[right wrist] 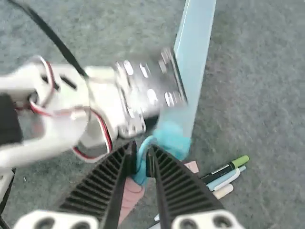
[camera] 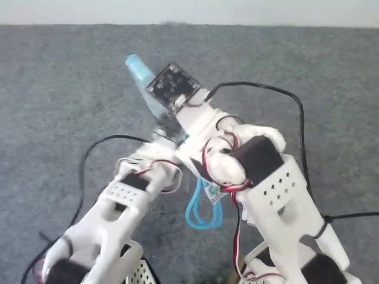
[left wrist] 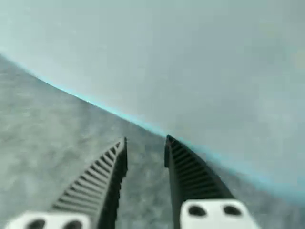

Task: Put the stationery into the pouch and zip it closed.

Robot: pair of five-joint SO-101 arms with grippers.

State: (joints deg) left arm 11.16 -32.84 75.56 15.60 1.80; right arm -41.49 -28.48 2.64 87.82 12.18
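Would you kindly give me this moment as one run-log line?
right gripper: shut on blue strap | left gripper: open at pouch edge | pens: on table, outside pouch

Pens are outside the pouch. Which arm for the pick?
Left, likely: left claw is open and free by the pouch; right claw is pinching the blue loop, though the pens lie near it.

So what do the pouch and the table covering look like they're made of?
The pouch looks like soft translucent plastic: pale blue, smooth, with brighter cyan edging. The table covering looks like grey felt or short-pile carpet: matte, speckled and fuzzy.
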